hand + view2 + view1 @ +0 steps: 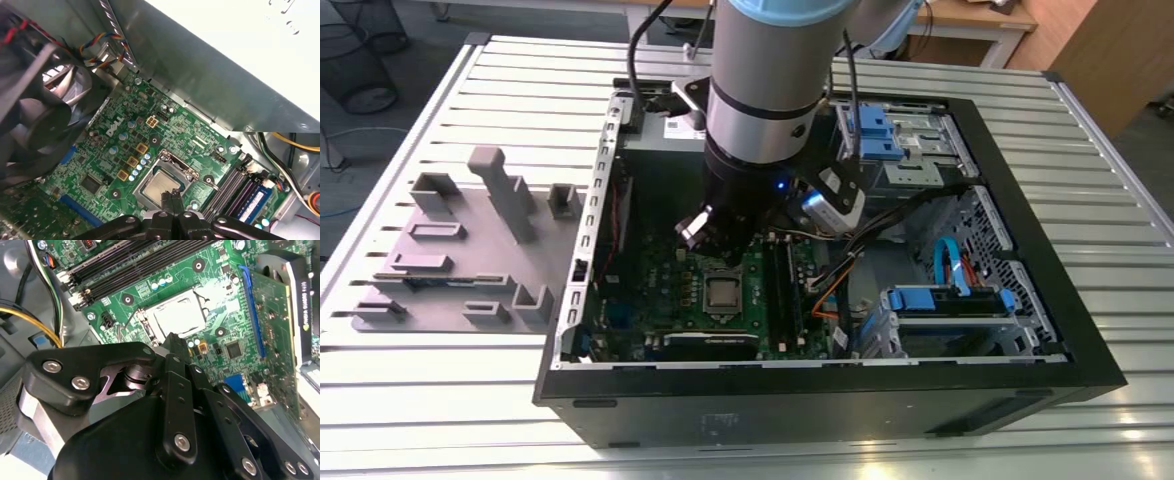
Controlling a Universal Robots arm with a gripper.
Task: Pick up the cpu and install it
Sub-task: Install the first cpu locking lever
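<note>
With our gripper (172, 196) hovering fingers together and empty just above the cpu (161, 183), which already lay in its socket (167, 176) on the green board (125, 145), we judged that staying square over it mattered most.

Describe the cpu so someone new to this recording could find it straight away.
Start at the open black computer case on the slatted table, then find the green motherboard on its floor. The cpu is the small silvery square sitting in the socket near the board's middle, below the gripper; beside it run long black memory slots.
</note>
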